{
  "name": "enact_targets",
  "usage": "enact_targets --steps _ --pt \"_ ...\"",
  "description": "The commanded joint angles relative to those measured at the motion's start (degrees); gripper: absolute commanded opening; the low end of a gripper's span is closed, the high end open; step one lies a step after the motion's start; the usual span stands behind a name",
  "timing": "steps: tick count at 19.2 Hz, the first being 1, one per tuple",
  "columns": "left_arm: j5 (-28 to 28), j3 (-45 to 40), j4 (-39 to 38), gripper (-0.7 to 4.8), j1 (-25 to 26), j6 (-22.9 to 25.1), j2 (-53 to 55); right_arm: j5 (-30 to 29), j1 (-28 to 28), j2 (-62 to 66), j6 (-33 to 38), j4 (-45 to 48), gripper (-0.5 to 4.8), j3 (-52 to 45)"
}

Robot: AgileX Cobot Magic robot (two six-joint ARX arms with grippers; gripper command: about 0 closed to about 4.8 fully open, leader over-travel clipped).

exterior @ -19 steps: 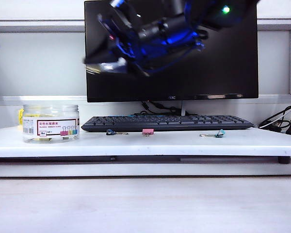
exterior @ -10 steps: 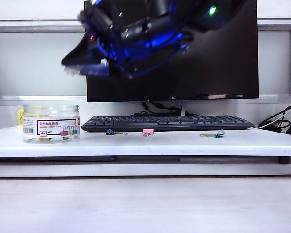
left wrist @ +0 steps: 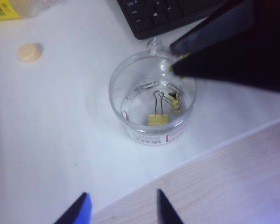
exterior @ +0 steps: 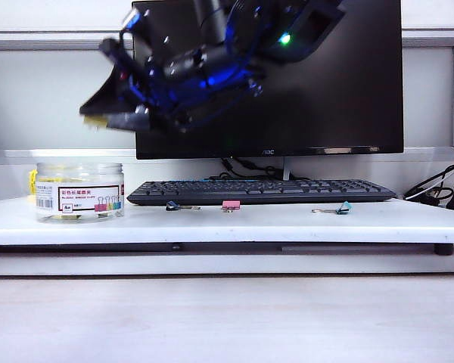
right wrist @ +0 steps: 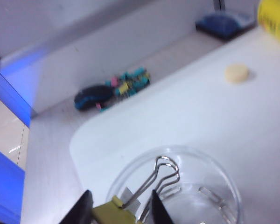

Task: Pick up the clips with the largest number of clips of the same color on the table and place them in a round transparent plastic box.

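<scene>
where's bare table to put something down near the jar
Bare white table on the jar's side away from the keyboard, up to a small round cream disc. The front strip before the pink clip and teal clip is also free. Crowded above the jar: the right pincer holds a yellow clip there; the left pincer hovers open.

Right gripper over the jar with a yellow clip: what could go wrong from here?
1. The right gripper, shut on the yellow clip, is above the jar's rim rather than its centre; released here, the clip may strike the rim and bounce out.
2. Its wire handles could snag the rim.
3. The left gripper, open and empty, hovers nearby; the arms might collide.
</scene>
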Motion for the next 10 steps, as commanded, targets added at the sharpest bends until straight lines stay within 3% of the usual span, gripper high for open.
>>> enact_targets --steps 1,8,10 --pt "0.46 -0.07 -0.24 1.91 -0.04 0.61 -0.17 -0.37 0.63 1.31 -0.22 0.59 1.05 1.18" --pt "0.46 -0.07 -0.33 1.91 -0.04 0.63 -0.17 -0.15 1.27 3.23 -0.44 0.83 1.09 1.27" --pt "0.52 -0.07 -0.33 1.91 -0.04 0.61 -0.17 -0.15 1.22 3.23 -0.63 0.87 1.81 1.29"
